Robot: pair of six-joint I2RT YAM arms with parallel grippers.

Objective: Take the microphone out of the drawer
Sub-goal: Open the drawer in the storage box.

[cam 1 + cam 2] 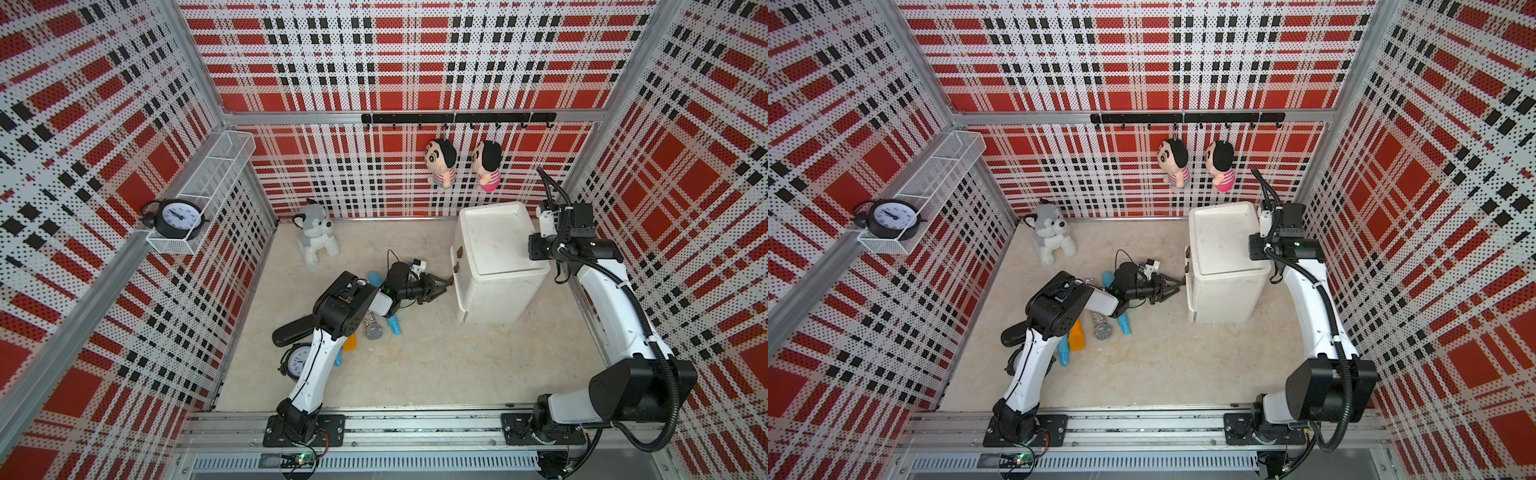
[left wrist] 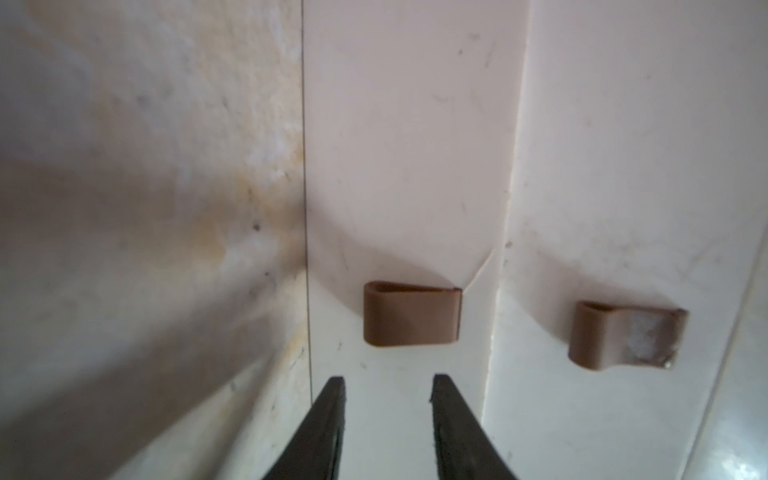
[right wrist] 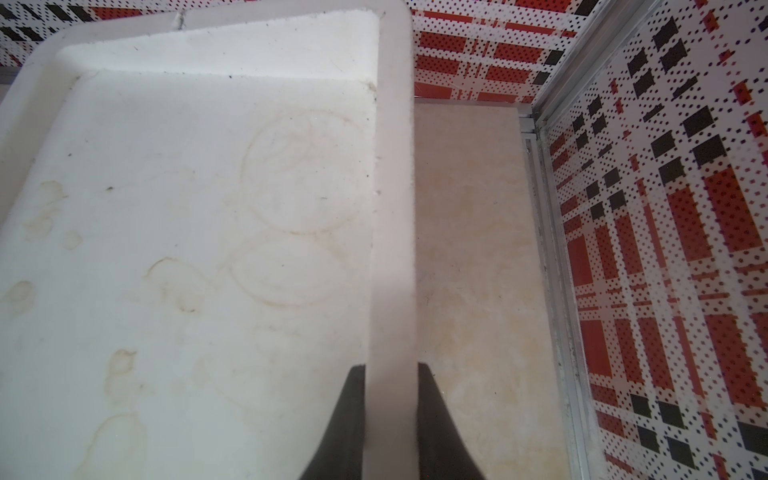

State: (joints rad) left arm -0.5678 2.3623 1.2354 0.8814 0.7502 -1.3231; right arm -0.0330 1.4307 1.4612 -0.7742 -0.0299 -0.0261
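Note:
The microphone is in plain view on the floor. A white drawer cabinet (image 1: 494,266) (image 1: 1225,266) stands at the right on the floor, its drawers closed. Two brown handles show in the left wrist view, one (image 2: 411,314) on the drawer nearer the floor and one (image 2: 627,338) on the drawer above it. My left gripper (image 2: 388,386) (image 1: 442,286) is open just short of the lower handle, with nothing between its fingers. My right gripper (image 3: 390,368) is shut on the raised rim (image 3: 392,208) of the cabinet's top, at its right edge.
On the floor by my left arm lie a silver glittery toy with a mesh head (image 1: 372,329), blue and orange pieces (image 1: 394,325), a black oblong (image 1: 291,330) and a clock (image 1: 297,360). A plush husky (image 1: 316,235) sits at the back. Two dolls (image 1: 440,162) hang on the wall.

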